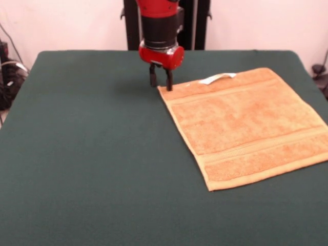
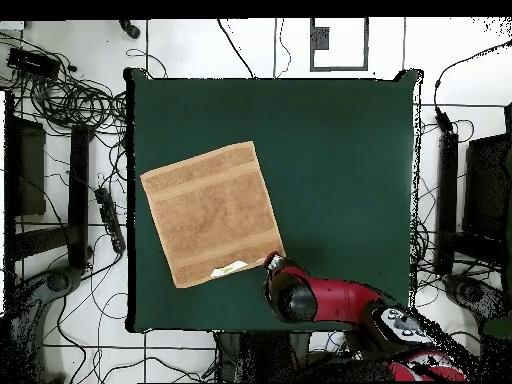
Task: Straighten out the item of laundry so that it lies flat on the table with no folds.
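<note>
Lifting straight up suits the red-and-black gripper (image 1: pixel 160 80), fingers slightly spread and empty beside the square tan-orange terry towel (image 1: pixel 245 125). Avoid snagging its near corner; it lies flat on the dark green felt tabletop (image 1: pixel 92 154).

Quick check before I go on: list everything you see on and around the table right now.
towel: one, tan-orange, spread flat on the table, off toward one side edge
tag: one, white, on the towel's edge near the end effector
table: one, dark green top
cables: many, black, on the white floor around the table
arm: one, red and black
end effector: one, dark fingers slightly apart, low at the towel's corner
</note>
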Tool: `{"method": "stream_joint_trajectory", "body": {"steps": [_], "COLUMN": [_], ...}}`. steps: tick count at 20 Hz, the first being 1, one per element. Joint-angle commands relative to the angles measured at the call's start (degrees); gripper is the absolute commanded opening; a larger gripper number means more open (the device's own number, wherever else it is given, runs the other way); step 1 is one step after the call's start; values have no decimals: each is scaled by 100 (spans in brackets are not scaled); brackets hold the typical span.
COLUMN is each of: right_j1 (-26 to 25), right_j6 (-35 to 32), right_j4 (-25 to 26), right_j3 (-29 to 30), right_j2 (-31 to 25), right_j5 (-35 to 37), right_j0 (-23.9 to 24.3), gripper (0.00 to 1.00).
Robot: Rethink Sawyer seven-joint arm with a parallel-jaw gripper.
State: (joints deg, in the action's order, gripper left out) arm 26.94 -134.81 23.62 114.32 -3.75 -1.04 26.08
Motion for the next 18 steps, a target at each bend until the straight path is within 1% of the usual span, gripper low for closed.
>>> {"method": "stream_joint_trajectory", "body": {"steps": [1, 11, 14, 15, 18], "right_j1": [-764, -756, -709, -705, -508], "right_j6": [-271, -477, -655, -628, -618], "right_j4": [130, 75, -65, -40, -63], "right_j3": [-774, -759, -737, -711, -599], "right_j2": [-759, -598, -388, -489, -396], "right_j5": [-587, -811, -1097, -995, -826], "right_j0": [-31, -175, -355, -257, -292], "gripper": [0, 0, 0, 0, 0]}}
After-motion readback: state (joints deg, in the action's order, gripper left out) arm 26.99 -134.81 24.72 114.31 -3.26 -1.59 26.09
